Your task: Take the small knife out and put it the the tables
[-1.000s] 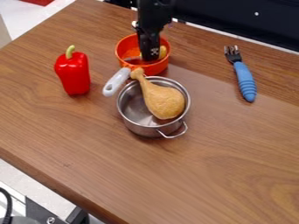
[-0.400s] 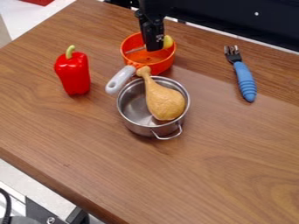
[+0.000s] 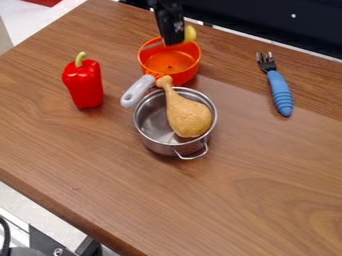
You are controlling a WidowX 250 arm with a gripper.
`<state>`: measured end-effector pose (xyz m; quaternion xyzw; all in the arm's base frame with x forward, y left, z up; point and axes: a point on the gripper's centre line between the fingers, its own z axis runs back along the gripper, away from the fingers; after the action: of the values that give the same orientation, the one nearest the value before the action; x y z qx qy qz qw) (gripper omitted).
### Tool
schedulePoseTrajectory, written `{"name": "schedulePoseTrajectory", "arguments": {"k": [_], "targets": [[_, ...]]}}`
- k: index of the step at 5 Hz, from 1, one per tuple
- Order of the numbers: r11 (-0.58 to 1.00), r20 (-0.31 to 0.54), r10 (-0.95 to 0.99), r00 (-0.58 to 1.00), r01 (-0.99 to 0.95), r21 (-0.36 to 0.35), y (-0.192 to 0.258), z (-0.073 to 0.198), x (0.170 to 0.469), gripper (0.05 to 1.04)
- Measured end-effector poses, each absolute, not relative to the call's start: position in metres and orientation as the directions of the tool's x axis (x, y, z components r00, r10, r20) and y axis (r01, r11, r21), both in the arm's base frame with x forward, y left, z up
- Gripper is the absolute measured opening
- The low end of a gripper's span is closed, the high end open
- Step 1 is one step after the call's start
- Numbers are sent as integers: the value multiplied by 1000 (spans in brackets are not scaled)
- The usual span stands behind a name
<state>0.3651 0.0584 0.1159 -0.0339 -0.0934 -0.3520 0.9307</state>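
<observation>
1. The small knife [image 3: 191, 34] could twist or slip out of the pincer [image 3: 175, 43]. It appears to be held around its middle, with the yellow handle out on one side and the blade out on the other, so uneven weight or a weak grip might let it tilt and drop into the orange saucepan [image 3: 189, 74].
2. The blade could catch the saucepan's rim. It lies over the rim's far left part in the view, and a sideways move begun without enough lift would likely drag or tip the saucepan.
3. A path toward the front of the surface [image 3: 267, 175] carries its own risk: the metal pot [image 3: 152, 143] stands just beside the saucepan, with the drumstick [image 3: 190, 118] leaning up out of it. A low pass could knock the drumstick or let the knife fall into that pot.
4. Letting go from too high could make the knife bounce or roll, perhaps against the bell pepper [image 3: 85, 86] or the fork [image 3: 278, 92].
5. As for the knife's place, it is in the pincer's grasp, crosswise between the fingers, above the far part of the saucepan. The yellow handle sticks out to the right of the pincer in the view, the blade to the left.
</observation>
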Motion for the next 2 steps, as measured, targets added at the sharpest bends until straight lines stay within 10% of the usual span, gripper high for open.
{"name": "schedulePoseTrajectory", "arguments": {"k": [2], "targets": [[706, 283, -687, 670, 707, 38, 43, 133, 323, 280]]}}
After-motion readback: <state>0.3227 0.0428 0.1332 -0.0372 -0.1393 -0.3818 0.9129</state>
